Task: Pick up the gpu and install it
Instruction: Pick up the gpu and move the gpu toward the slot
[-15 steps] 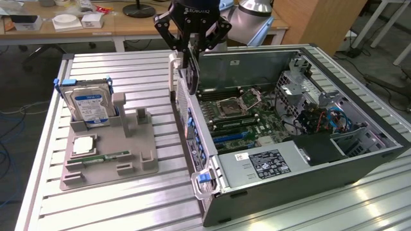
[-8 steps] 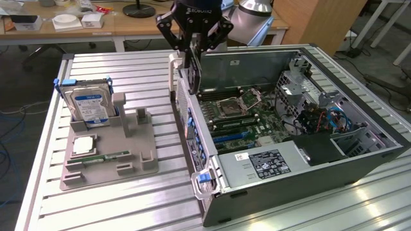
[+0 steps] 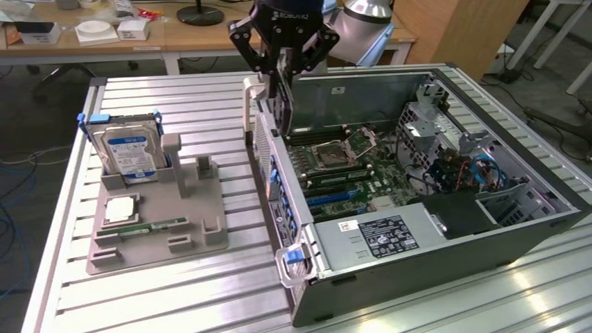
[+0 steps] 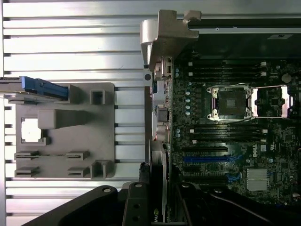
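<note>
We see the tool [image 3: 280, 71] [image 4: 157, 205] pinched on the upper edge of the gpu [image 3: 282, 104] [image 4: 162, 127], its fingers pressed against the two faces of the card. The gpu hangs straight below the tool, standing on edge, with its silvery end bracket [image 3: 249, 100] [image 4: 167, 35] on the side toward the exterior view's left. Card and tool sit over the rear wall of the open computer case [image 3: 518, 222], just at the edge of the motherboard [image 3: 370, 177] [image 4: 225, 155]; whether the card's lower edge touches a slot we cannot tell. Deeper inside the case, the open processor socket [image 3: 331, 152] [image 4: 229, 101] lies near the card. Well apart, toward the exterior view's left, a grey holder [image 3: 190, 222] [image 4: 66, 141] rests on the slatted metal tabletop [image 3: 166, 291]. It carries the hard drive [image 3: 129, 152] standing upright and a slim green memory stick [image 3: 152, 227] standing on its long edge.
</note>
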`<state>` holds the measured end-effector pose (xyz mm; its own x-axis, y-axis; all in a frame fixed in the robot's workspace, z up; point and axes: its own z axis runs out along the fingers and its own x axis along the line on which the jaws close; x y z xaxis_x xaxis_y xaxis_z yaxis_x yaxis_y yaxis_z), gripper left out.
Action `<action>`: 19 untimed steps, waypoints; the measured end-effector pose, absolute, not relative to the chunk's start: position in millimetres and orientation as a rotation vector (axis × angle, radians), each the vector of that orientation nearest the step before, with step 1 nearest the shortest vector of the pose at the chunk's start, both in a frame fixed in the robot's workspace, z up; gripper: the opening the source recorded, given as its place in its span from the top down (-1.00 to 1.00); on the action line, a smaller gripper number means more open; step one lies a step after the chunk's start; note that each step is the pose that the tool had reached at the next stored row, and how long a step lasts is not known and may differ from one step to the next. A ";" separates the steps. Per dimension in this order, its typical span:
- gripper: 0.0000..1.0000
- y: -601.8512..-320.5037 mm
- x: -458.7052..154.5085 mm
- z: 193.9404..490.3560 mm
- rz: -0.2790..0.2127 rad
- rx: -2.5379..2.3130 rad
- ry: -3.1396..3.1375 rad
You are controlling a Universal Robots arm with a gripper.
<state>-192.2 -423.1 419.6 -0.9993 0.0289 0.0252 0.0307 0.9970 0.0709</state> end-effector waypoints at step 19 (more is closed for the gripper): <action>0.47 -423.1 -182.6 419.6 -0.111 -0.046 -3.115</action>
<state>-182.6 -423.1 419.6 -0.9993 0.0289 0.0252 0.0307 0.9970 0.0709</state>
